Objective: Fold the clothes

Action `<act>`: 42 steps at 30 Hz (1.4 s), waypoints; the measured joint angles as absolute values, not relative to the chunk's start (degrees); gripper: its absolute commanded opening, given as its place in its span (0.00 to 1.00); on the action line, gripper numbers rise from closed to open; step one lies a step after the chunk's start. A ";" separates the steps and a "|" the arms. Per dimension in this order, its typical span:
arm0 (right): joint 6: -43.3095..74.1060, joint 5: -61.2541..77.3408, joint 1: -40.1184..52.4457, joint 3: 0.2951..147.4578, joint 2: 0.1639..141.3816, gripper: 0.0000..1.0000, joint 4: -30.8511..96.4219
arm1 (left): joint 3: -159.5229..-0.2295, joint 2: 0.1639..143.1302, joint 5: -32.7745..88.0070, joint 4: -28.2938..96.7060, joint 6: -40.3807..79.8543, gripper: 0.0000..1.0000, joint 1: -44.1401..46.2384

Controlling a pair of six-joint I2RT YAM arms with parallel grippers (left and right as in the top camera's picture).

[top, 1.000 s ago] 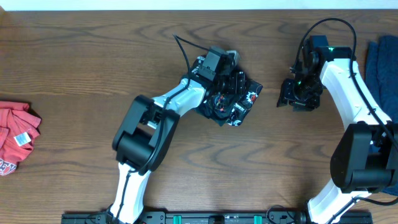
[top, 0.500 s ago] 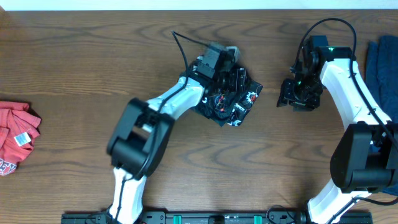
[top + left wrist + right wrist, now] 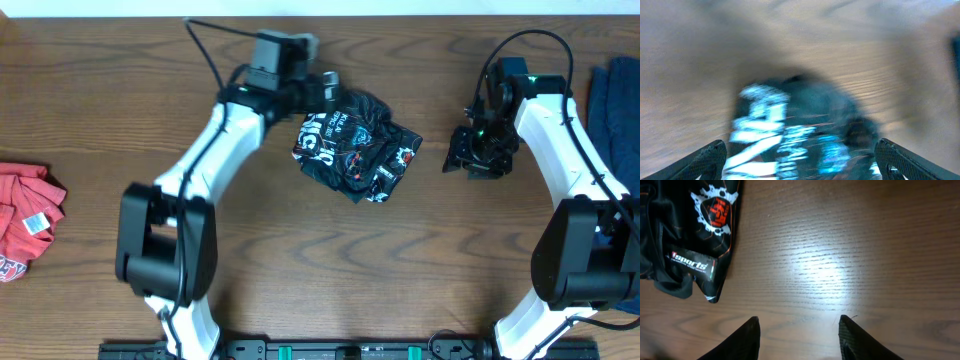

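Three garments lie on the wooden table (image 3: 100,120): the black jersey (image 3: 355,145) crumpled at upper centre, a red shirt (image 3: 25,225) at the left edge, a blue shirt (image 3: 620,110) at the right edge; the jersey's label (image 3: 690,260) reads "sports", below a white-and-red logo (image 3: 715,207); the left gripper (image 3: 322,82) — jaws wide, empty — hangs at the jersey's upper-left edge; the right gripper (image 3: 800,335) — jaws parted, holding nothing — hovers over bare wood just right of it.

Left shirt (image 3: 25,220) — jersey (image 3: 352,148) — right shirt (image 3: 615,110)
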State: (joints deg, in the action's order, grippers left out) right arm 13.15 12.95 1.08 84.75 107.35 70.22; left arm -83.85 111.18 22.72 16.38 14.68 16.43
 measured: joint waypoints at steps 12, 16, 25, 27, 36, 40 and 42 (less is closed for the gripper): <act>13.15 13.37 1.06 84.75 107.35 0.43 70.61 | -83.44 119.31 32.62 18.55 8.56 0.99 7.11; 13.15 13.43 1.06 84.75 107.35 0.42 70.59 | -83.44 121.75 36.25 19.57 6.35 0.99 7.38; 13.19 14.15 1.06 84.75 107.35 0.41 70.57 | -83.46 124.64 46.87 21.06 0.38 0.98 7.73; 13.19 14.24 1.06 84.75 107.35 0.41 70.54 | -83.48 125.23 49.41 21.02 -0.51 0.98 7.79; 13.19 14.63 1.06 84.75 107.35 0.39 70.54 | -83.59 126.04 53.23 21.65 -1.98 0.99 12.45; 13.19 14.81 1.06 84.75 107.35 0.37 70.83 | -83.61 126.19 52.42 21.93 -1.93 0.57 15.68; 13.19 14.85 1.08 84.75 107.35 0.36 71.16 | -83.61 126.61 51.11 22.24 -1.67 0.34 16.95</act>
State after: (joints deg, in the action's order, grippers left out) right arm 13.19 14.85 1.08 84.75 107.35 71.16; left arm -83.61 126.61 51.11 22.24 -1.67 16.95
